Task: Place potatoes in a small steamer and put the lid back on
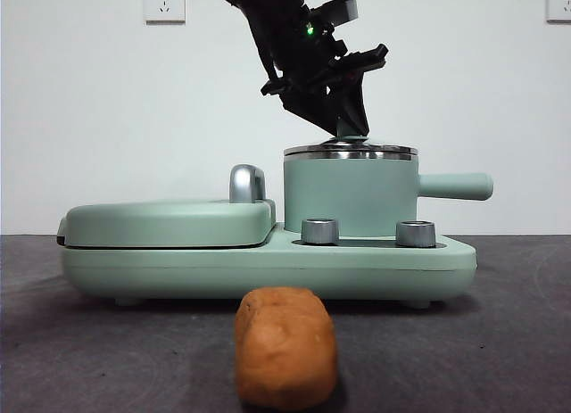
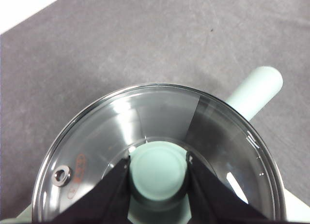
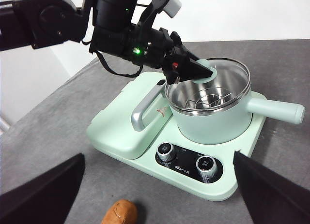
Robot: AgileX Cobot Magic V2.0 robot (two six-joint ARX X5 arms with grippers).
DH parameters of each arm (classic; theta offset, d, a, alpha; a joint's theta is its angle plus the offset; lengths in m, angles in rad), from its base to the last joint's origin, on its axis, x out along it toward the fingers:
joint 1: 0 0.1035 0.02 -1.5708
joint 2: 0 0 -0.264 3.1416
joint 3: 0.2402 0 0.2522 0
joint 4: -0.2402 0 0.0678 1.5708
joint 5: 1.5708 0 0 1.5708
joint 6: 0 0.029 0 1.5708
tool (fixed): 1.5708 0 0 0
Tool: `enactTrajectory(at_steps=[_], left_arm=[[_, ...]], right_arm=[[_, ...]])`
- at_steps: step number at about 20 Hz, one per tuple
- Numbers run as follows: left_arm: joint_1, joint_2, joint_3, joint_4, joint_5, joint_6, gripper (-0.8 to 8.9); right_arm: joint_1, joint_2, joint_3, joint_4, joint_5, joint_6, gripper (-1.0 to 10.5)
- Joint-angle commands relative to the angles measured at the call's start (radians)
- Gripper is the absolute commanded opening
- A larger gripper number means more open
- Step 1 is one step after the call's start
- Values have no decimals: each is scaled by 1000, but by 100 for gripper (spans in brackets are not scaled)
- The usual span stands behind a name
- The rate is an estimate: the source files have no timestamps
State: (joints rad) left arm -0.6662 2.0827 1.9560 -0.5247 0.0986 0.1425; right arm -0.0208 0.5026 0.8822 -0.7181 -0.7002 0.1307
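Left wrist view: left claw [image 2: 159, 171] clamped on mint knob of round clear glass lid [image 2: 97, 132], atop mint-green cylindrical steamer [image 1: 350, 199]; oblong orange-brown potato [image 1: 285, 346] waits at lower centre of front view; right claw [image 3: 155, 195] spread wide, idle

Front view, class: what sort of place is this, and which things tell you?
Probably a robot test bench staged as a kitchen: a mint cooker on a grey cloth-covered table, bare white wall with sockets, and a potato.

This looks like a robot test room, not a real kitchen. A bare white wall [image 1: 89, 119] with two plug sockets [image 1: 164, 3] stands behind a table [image 1: 107, 359] covered in plain gray cloth. A black robot arm [image 3: 58, 21] reaches over one small green cooker [image 1: 268, 261].
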Motion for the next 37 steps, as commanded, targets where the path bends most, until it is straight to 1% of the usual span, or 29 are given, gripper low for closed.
enactTrajectory(at_steps=[1,3,6,9,12,14,16,18,21,24,27,28,30,34,37], left_arm=[[-8,23,110,-38,-6,-1,14],[-7,23,201,-112,-6,-1,14],[8,0,299,-209,-6,-1,14],[29,-55,312,-291,-6,10,14],[72,-103,312,-387,-6,36,15],[108,-124,312,-428,-6,37,15],[146,-137,312,-453,-6,37,15],[187,-143,312,-470,-6,37,15],[240,-145,312,-494,-6,37,15],[280,-145,311,-499,-5,48,15],[312,-145,311,-500,-5,56,15],[320,-145,311,-500,-4,56,15],[328,-145,311,-500,-4,56,15],[337,-145,311,-499,-1,56,15],[340,-145,311,-497,0,56,15]], right_arm=[[0,6,16,7,8,-8,489],[0,6,16,-4,27,-6,489],[6,21,16,-40,27,27,489],[46,68,16,-37,27,79,488],[127,140,16,-37,41,127,488],[214,198,16,-38,92,146,488],[319,266,16,-37,151,200,488],[430,344,16,-29,210,232,488],[595,486,16,1,274,282,488],[715,624,21,43,311,334,488],[799,785,76,31,318,344,488],[819,831,101,23,335,344,488],[857,938,178,-29,399,338,488],[903,1121,318,-140,475,281,488],[928,1220,360,-142,481,279,487]])
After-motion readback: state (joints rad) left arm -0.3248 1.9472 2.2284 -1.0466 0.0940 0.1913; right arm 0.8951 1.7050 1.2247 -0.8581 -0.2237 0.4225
